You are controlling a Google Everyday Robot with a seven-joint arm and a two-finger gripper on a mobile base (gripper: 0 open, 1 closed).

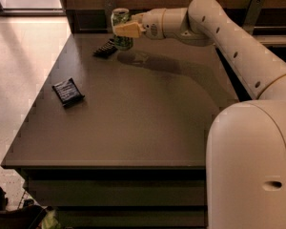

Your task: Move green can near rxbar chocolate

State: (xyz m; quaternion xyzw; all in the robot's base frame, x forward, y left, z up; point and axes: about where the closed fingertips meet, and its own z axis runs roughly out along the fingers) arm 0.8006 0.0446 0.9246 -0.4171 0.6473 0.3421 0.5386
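The gripper (120,31), at eleven o'clock on the table, has matt tan, rubbery-looking fingers (128,30) closed on the slim green can (122,43), whose metal skin is glossy with a shiny silver top. The arm's cream shell (248,56) looks like smooth plastic with a soft sheen. The dark grey-brown tabletop (148,123) is smooth and matt. At the can's seven o'clock, the flat black bar wrapper (105,48) looks like thin film. The wider dark packet (67,91), at nine o'clock, shows slightly glossy foil.

Dim warm light; the hand (125,30), gripping the green can (119,17) at the table's (143,128) far edge, casts a shadow (155,63).
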